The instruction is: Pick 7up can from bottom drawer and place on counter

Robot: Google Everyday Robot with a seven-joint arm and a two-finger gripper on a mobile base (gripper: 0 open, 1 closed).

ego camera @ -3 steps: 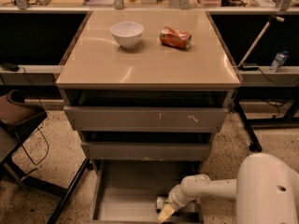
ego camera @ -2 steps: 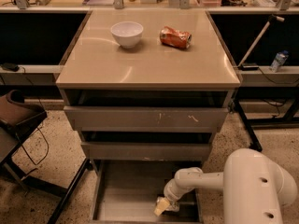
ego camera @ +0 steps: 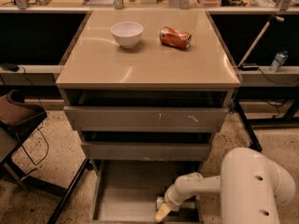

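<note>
The bottom drawer (ego camera: 126,195) is pulled open at the foot of the cabinet, with a flat grey floor. My gripper (ego camera: 162,212) is down inside it near the front right, at the end of the white arm (ego camera: 196,185). A small silvery bit (ego camera: 160,202) shows right beside the gripper; I cannot tell whether it is the 7up can, which does not show plainly. The counter (ego camera: 154,64) is the beige top of the cabinet.
On the counter stand a white bowl (ego camera: 126,33) and a dented orange-red can (ego camera: 175,37) lying on its side. Two shallower drawers (ego camera: 145,118) sit slightly open above the bottom one. A chair (ego camera: 18,118) is at the left, shelf rails and a small bottle (ego camera: 279,60) at the right.
My arm's elbow has swung a little to the left, and the gripper has shifted slightly left and toward the drawer's front. Nothing on the counter has moved.
</note>
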